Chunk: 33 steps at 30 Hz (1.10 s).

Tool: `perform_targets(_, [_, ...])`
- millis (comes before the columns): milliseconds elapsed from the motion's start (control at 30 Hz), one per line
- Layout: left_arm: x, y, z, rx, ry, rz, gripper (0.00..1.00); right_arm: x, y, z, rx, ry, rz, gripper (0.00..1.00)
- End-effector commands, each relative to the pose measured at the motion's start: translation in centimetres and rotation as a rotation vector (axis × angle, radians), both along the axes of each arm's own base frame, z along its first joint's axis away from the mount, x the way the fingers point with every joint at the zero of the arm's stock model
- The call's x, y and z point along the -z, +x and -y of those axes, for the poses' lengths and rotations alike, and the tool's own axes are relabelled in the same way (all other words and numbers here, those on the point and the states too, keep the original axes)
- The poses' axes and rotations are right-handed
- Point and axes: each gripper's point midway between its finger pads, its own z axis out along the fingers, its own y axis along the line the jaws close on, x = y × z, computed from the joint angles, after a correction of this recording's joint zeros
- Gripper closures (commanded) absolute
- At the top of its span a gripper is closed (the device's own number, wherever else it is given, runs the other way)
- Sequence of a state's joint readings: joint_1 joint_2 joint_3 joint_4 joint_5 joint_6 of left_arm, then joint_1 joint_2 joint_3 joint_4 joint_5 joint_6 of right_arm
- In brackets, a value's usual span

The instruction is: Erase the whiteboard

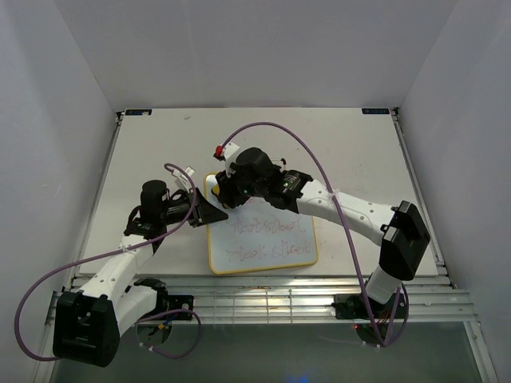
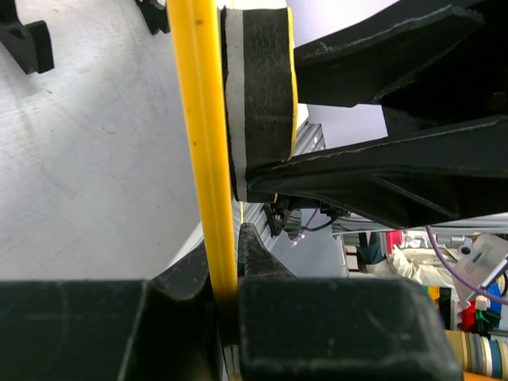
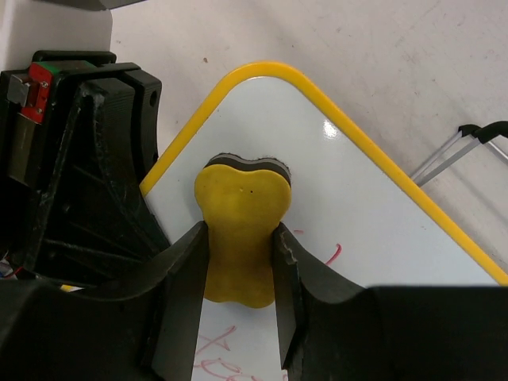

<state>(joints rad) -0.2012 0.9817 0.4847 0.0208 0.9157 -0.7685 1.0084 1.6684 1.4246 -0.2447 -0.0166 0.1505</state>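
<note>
White tabletop (image 1: 343, 144) boxed in by plain walls, left gripper (image 2: 226, 294) clamped on the thin yellow rim of the flat white scribbled-on whiteboard (image 1: 263, 239), right gripper (image 3: 240, 262) squeezing a small yellow foam eraser block (image 3: 240, 230), felt side against the board's corner just past the left fingertips

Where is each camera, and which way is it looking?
Top: sits above and behind, looking down at the table; the left arm and right arm show.
Left wrist: looks along the whiteboard at its yellow edge; the left tool is shut on it.
Right wrist: looks down at the whiteboard; the right tool is shut on the eraser.
Both wrist views share the eraser and whiteboard.
</note>
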Motion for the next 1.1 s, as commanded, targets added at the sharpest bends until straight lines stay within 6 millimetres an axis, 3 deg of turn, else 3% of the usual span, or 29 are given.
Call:
perform_targets(0, [-5.3, -2.2, 1.2, 0.152, -0.100, 0.181, 1.00, 0.6, 1.6, 0.3, 0.060, -0.043, 0.042, 0.69])
perform_targets(133, [-5.4, -2.4, 1.2, 0.158, -0.102, 0.187, 1.00, 2.5, 3.2, 3.5, 0.162, -0.098, 0.014, 0.69])
perform_targets(167, [-5.4, -2.4, 1.2, 0.160, -0.101, 0.188, 1.00, 3.8, 3.1, 4.6, 0.178, -0.120, -0.008, 0.69])
perform_targets(300, [-5.1, -2.4, 1.2, 0.165, -0.097, 0.190, 1.00, 4.2, 3.4, 6.9, 0.223, -0.128, -0.025, 0.69])
perform_targets(467, [-4.9, -2.2, 1.2, 0.162, -0.092, 0.190, 1.00, 3.8, 1.5, 4.7, 0.127, -0.105, -0.048, 0.71])
perform_targets(800, [-5.6, -2.3, 1.2, 0.175, -0.097, 0.213, 1.00, 2.4, -5.2, -3.6, -0.130, -0.054, -0.034, 0.72])
perform_targets(967, [-6.1, -2.6, 1.2, 0.180, -0.100, 0.233, 1.00, 4.0, -4.7, -3.1, -0.121, -0.099, -0.018, 0.73])
perform_targets(1067, [-6.2, -2.7, 1.2, 0.185, -0.101, 0.237, 1.00, 5.6, -3.5, -0.9, -0.065, -0.135, -0.029, 0.73])
